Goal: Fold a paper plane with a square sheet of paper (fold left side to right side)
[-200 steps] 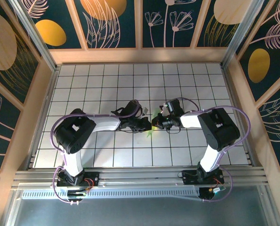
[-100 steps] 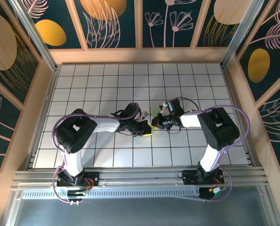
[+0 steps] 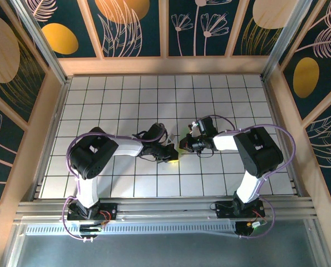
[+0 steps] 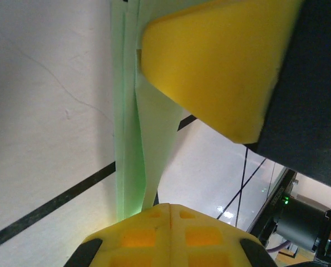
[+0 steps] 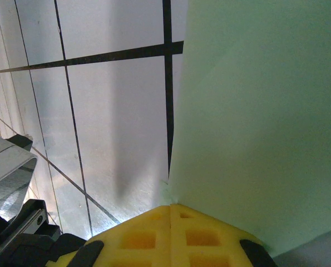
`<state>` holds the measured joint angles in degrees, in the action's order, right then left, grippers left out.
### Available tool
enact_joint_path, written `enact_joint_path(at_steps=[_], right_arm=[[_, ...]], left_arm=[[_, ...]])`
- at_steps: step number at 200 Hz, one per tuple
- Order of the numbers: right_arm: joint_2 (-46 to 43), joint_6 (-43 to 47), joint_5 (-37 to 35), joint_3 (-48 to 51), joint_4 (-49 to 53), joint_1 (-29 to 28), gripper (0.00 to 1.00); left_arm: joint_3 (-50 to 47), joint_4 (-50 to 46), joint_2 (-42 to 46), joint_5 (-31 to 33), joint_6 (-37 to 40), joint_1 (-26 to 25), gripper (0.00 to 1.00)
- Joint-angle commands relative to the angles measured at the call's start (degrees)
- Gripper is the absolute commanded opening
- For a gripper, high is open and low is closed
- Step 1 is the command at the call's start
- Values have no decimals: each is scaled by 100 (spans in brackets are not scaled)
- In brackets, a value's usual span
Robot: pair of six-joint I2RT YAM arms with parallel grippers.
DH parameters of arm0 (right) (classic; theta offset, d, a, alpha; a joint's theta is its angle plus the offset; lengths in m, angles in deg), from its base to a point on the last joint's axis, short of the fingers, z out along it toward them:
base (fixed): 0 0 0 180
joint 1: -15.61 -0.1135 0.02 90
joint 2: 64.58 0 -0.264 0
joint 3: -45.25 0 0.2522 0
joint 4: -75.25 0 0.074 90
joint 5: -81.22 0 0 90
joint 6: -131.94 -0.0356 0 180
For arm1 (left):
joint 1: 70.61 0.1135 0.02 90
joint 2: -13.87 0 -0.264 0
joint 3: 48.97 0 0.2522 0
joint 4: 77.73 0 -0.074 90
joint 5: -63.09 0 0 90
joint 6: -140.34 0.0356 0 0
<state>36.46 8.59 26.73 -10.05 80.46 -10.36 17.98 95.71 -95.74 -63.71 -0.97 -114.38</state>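
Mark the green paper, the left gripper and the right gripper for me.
green paper (image 5: 254,111), right wrist view, on its broad flat face.
left gripper (image 3: 172,155), top external view, midway between its fingertips.
right gripper (image 3: 183,146), top external view, midway between its fingertips.

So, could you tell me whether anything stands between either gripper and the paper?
Nothing visible does: the paper meets the closed fingers of the left gripper and of the right gripper, so both seem to pinch it.
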Motion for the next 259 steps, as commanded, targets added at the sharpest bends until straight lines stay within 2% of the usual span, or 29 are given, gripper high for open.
enact_joint_path(at_steps=[1, 148, 259], right_arm=[[315, 161, -633, 107, 662, 11, 0], [312, 205, -714, 85, 785, 4, 0], [279, 223, -782, 67, 880, -3, 0]], left_arm=[[56, -193, -57, 85, 84, 9, 1], [-6, -332, -106, 216, 168, 9, 0], [38, -980, -201, 545, 579, -55, 0]])
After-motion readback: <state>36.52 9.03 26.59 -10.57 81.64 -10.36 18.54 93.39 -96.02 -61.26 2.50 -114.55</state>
